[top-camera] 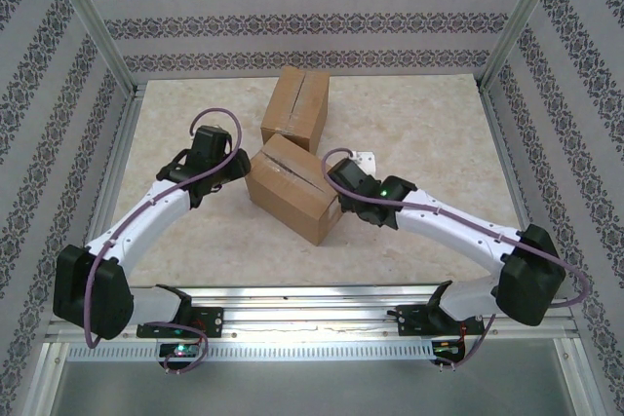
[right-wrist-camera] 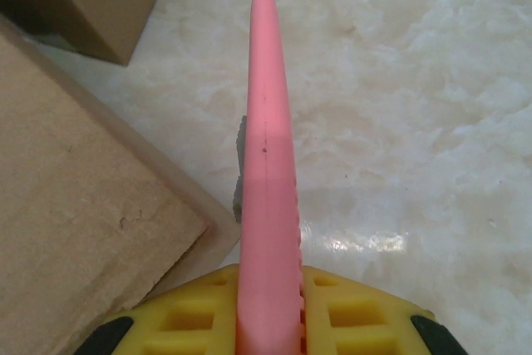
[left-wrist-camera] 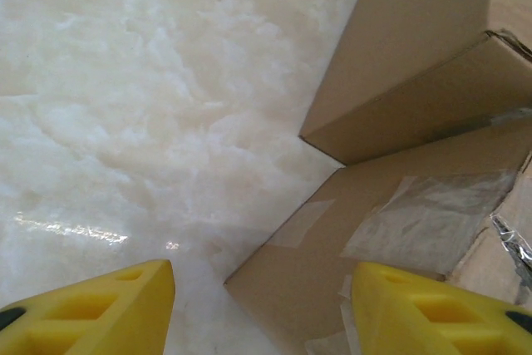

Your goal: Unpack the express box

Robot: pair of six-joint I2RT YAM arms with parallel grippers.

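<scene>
The express box (top-camera: 292,187), brown cardboard with clear tape on top, lies in the middle of the table. My left gripper (top-camera: 242,165) is at its left end, open. In the left wrist view the gripper (left-wrist-camera: 262,276) has its yellow fingers spread either side of a corner of the box (left-wrist-camera: 391,222), whose tape (left-wrist-camera: 432,214) is wrinkled and partly lifted. My right gripper (top-camera: 336,174) is at the box's right end. In the right wrist view it (right-wrist-camera: 268,276) is shut on a pink cutter (right-wrist-camera: 270,122) that points away over the table, next to the box's edge (right-wrist-camera: 75,230).
A second cardboard box (top-camera: 295,106) stands just behind the first, almost touching it (left-wrist-camera: 416,64). A small pale flat piece (top-camera: 365,156) is part of my right gripper. Patterned walls and metal frame posts (top-camera: 97,36) enclose the table.
</scene>
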